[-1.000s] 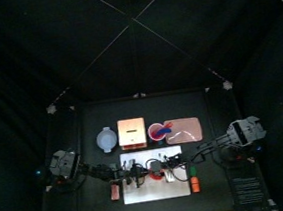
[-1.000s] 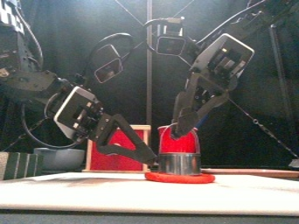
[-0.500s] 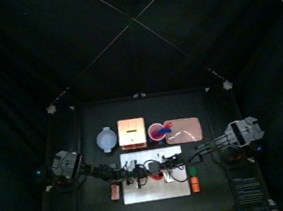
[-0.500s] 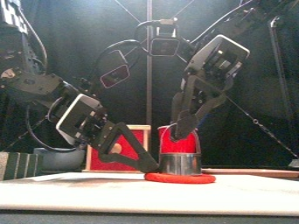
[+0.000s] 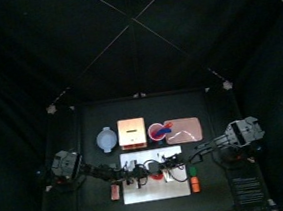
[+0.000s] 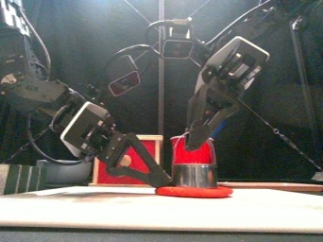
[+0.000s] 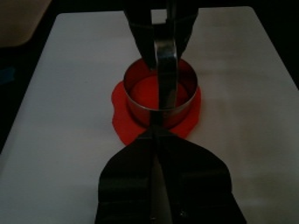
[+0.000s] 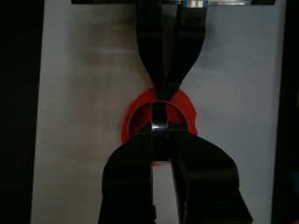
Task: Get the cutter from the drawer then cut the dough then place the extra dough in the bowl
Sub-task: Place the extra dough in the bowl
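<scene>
Cutter (image 6: 194, 177) stands upright on the dough (image 6: 194, 192), which lies flat near the middle of the board (image 7: 70, 105). The board itself lies along the table's front edge. From how things lie, you are in the cutting step, with the cutter already out of the drawer. Your left gripper (image 7: 162, 138) reaches in low from the left, its jaws part open at the dough's near edge. Your right gripper (image 8: 165, 124) comes down steeply from the right and grips the handle arched over the ring. Gripping the handle makes sense here: it keeps the ring level, so the pressure goes evenly into the dough rather than tipping one edge up. A red margin shows all round the ring's foot, and that margin is the extra you will have to lift away. Whether the rim has gone clean through to the board is hidden, since the wall covers the cut line. The bowl (image 5: 105, 138) waits behind the board toward the table's left edge, beside the box (image 5: 132, 131). It is within easy reach of your left arm once the scrap is free.
</scene>
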You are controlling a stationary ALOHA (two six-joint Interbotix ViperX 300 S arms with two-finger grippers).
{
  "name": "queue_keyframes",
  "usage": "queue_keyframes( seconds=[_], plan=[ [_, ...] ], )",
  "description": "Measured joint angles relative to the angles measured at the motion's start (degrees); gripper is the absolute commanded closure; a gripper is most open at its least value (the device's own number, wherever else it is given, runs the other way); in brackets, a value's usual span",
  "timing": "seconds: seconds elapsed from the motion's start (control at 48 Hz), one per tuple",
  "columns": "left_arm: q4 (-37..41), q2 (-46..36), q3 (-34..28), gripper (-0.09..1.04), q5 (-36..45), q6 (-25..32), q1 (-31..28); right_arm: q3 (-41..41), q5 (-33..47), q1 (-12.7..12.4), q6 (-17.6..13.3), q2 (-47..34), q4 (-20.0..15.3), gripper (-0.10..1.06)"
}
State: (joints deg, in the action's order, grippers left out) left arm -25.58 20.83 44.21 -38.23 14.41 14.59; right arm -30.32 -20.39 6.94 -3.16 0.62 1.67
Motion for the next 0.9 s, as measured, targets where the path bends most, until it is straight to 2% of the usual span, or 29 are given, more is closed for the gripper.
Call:
queue_keyframes(
  seconds=[0.25,0.438,0.542,0.896],
  plan=[
    [0.0,0.0,0.0,0.46,0.0,0.0,0.0,-4.8,-2.5,-1.7,0.0,8.7,1.8,0.61],
    [-0.3,-0.9,0.1,0.46,0.4,0.0,0.0,-13.6,-3.2,-3.8,-0.6,14.2,0.4,0.61],
    [-0.4,-2.2,0.2,0.46,0.4,0.0,-0.4,-18.3,-3.1,-4.8,-1.9,16.5,-0.4,0.61],
    [-0.3,-5.1,0.4,0.46,0.4,0.0,-0.8,-21.9,0.6,-5.7,-3.3,15.7,-0.8,0.58]
  ],
)
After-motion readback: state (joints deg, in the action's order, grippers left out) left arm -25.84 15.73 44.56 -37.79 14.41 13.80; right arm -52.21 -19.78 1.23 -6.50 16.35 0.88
